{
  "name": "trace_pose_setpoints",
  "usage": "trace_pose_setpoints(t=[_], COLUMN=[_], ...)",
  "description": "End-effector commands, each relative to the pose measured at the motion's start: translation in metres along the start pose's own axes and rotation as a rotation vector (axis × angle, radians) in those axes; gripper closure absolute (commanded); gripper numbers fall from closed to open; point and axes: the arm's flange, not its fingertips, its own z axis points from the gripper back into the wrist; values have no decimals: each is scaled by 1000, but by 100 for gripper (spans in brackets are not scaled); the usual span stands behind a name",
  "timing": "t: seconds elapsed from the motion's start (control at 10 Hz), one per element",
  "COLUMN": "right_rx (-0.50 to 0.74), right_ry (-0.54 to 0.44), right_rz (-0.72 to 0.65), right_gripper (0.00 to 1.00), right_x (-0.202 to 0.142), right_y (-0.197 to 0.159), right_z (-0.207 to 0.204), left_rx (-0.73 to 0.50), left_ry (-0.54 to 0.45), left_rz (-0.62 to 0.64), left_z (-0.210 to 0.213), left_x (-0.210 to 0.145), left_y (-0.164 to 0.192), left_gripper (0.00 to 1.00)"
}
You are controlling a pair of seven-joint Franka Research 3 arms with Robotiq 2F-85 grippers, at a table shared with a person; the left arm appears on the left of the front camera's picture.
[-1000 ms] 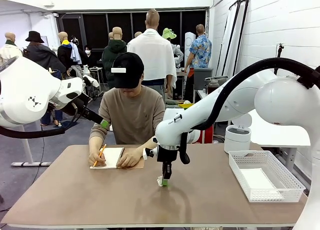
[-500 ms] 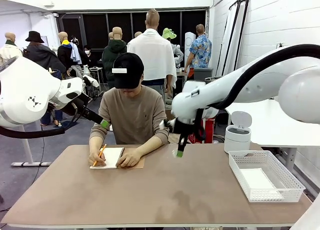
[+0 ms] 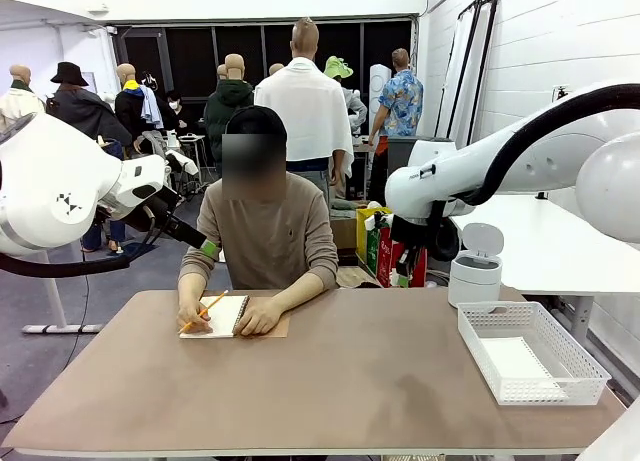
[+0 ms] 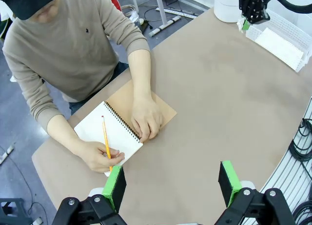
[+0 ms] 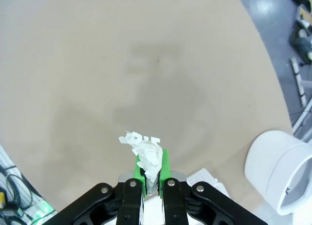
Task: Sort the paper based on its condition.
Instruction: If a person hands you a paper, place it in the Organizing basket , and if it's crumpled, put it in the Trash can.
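A crumpled wad of white paper (image 5: 147, 156) is pinched between the green pads of my right gripper (image 5: 152, 178), which is shut on it. That gripper (image 3: 403, 269) hangs high above the table's far right part, close to the white bin (image 3: 473, 276); the left wrist view shows it (image 4: 245, 21) from afar. A flat white sheet of paper (image 3: 515, 361) lies in the white basket (image 3: 540, 391). My left gripper (image 4: 172, 183) is open and empty, raised at the left (image 3: 207, 248) above the person's side of the table.
The person across the table writes with a yellow pencil (image 4: 106, 143) in a spiral notebook (image 3: 225, 316) at the far left. The bin (image 5: 280, 171) stands on the table's far right corner, and the basket (image 4: 287, 27) takes up the right edge. Bare brown tabletop (image 3: 330, 381) stretches across the middle.
My right gripper has risen from the table's middle and swung up and to the right toward the bin, carrying the crumpled paper. The left arm has stayed still.
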Motion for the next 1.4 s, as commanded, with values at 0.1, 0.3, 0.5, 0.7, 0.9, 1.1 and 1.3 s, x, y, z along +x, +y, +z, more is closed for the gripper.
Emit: trace_pose_setpoints(t=[0.1,0.3,0.5,0.7,0.9,1.1,1.3], right_rx=[0,0,0,-57,-129,-183,-205], right_ry=[0,0,0,-26,-73,-113,-136], right_rz=[0,0,0,-93,-224,-403,-535], right_gripper=[89,89,89,89,89,89,89], right_x=[0,0,0,-6,-22,-34,-42], right_y=[0,0,0,-12,-40,-76,-106], right_z=[0,0,0,7,22,31,34], left_rx=[-7,-7,-7,-7,-7,-7,-7], left_ry=[-1,-1,-1,-1,-1,-1,-1], left_rz=[3,3,3,3,3,3,3], left_z=[0,0,0,0,0,0,0], left_x=[-1,-1,-1,-1,-1,-1,-1], left_y=[1,1,1,1,1,1,1], left_gripper=[0,0,0,0,0,0,0])
